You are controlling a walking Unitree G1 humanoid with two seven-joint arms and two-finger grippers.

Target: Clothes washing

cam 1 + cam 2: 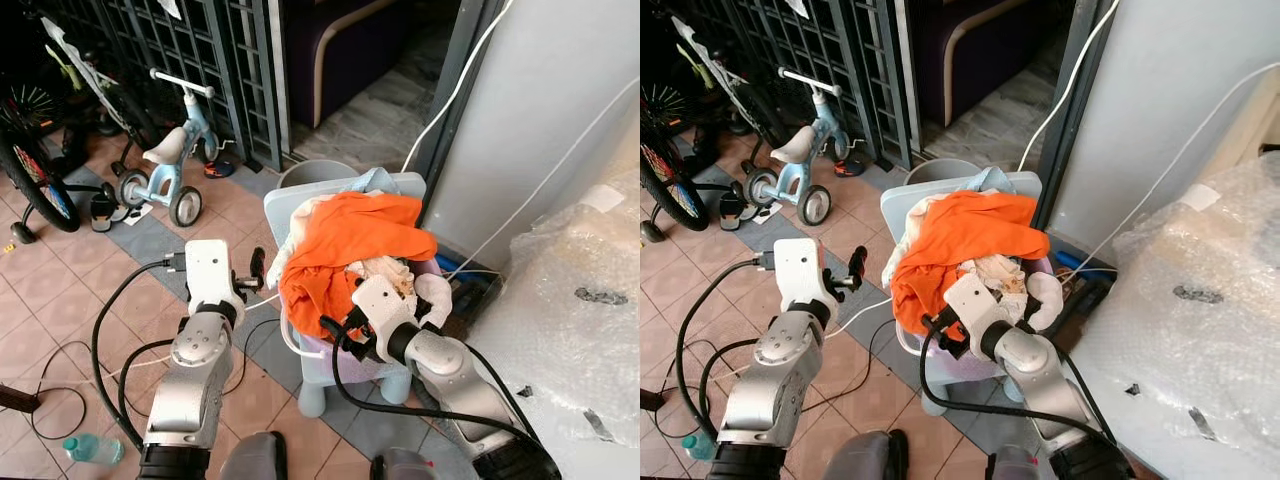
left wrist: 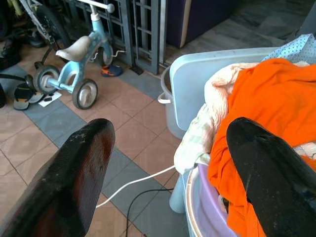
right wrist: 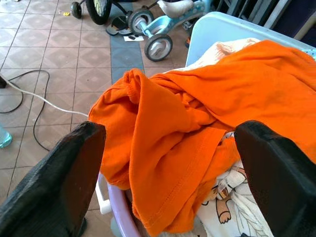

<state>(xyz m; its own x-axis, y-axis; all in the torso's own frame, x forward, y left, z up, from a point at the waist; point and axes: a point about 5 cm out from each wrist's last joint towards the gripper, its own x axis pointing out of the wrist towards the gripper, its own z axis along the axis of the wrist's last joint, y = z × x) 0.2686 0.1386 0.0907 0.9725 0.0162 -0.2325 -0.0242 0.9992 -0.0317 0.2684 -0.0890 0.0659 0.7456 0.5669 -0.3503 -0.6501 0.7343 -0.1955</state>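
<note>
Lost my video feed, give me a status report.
Both grippers open: left gripper beside the basket, right gripper over the orange shirt. Laundry heaped high, nothing grasped. White cable on floor.

clothes [image 1: 350, 245] heaped in basket [image 1: 330, 365] dead ahead | chair [image 1: 345, 190] just behind | tricycle [image 1: 170, 165] far left | wrapped bundle [image 1: 570, 300] right

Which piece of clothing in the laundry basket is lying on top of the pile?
The orange garment is on top, draped over the heap and hanging down the lavender basket's front edge. The pale and printed pieces lie beneath and beside it.
</note>
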